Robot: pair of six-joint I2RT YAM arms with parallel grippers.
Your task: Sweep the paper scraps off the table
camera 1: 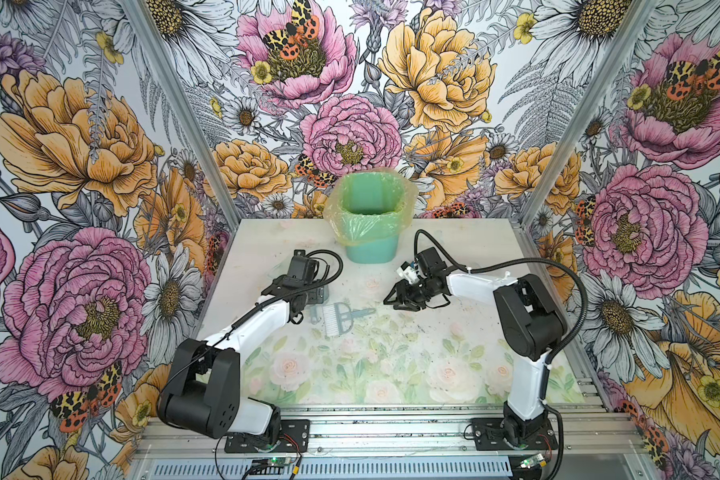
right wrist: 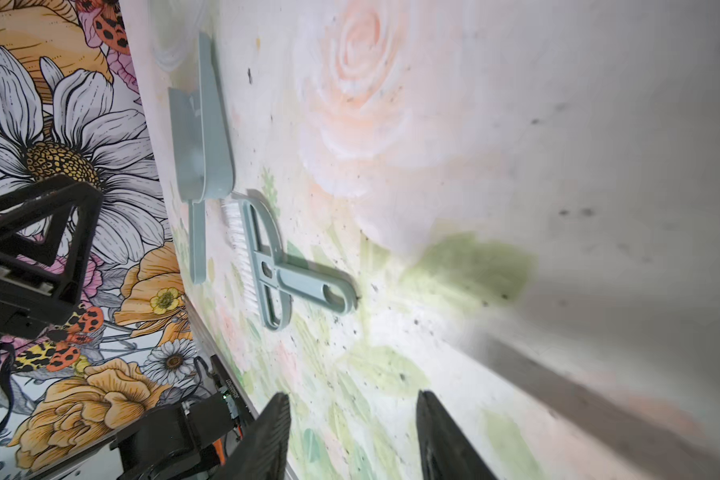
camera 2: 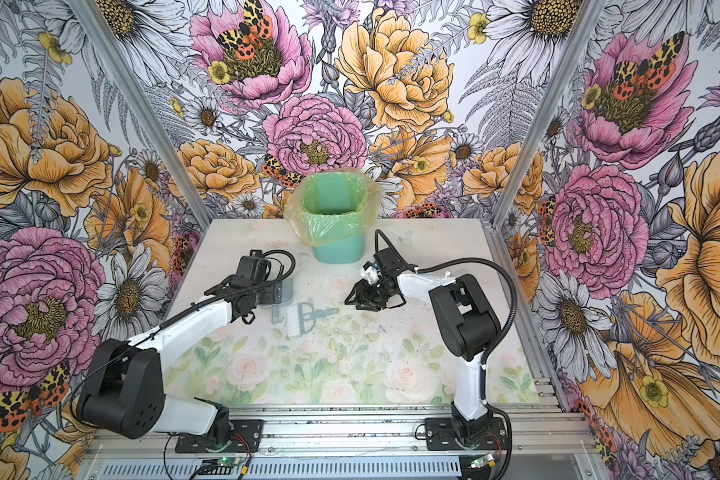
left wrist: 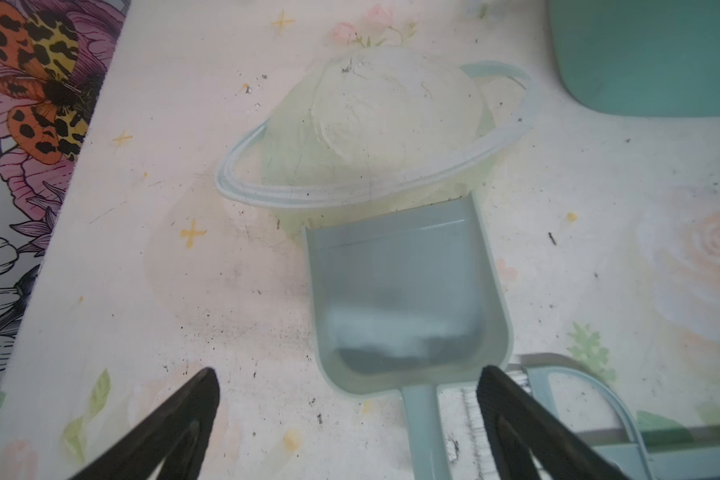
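Directly ahead of the left tool [left wrist: 348, 374], the grey-blue dustpan [left wrist: 400, 291] is seen lying flat on the surface [camera 1: 391, 365]. Its mouth is turned away from the tool and its handle runs back between the fingers [left wrist: 175, 424]. Those fingers are spread wide, and in the left wrist view the handle is touched by neither of them. Beyond the dustpan's mouth, a pale printed ringed planet [left wrist: 371, 137] is shown on the surface.

Just beside the dustpan's handle, on the side toward the right tool [right wrist: 354, 398], the matching brush [right wrist: 267, 266] is laid flat. Its white bristles are turned toward the dustpan and its handle is pointed toward the right tool. The right tool is poised over the surface, clear of the brush, with its fingers parted partway and nothing gripped between them.

Farther out than both tools, near the back wall [camera 1: 350, 104], a green bin [camera 1: 368, 251] lined with a yellowish plastic bag [camera 1: 341, 224] is stood upright on the surface. Small dark specks [right wrist: 412, 322] are scattered over the surface around the brush. Where the paper scraps lie cannot be told from these views.
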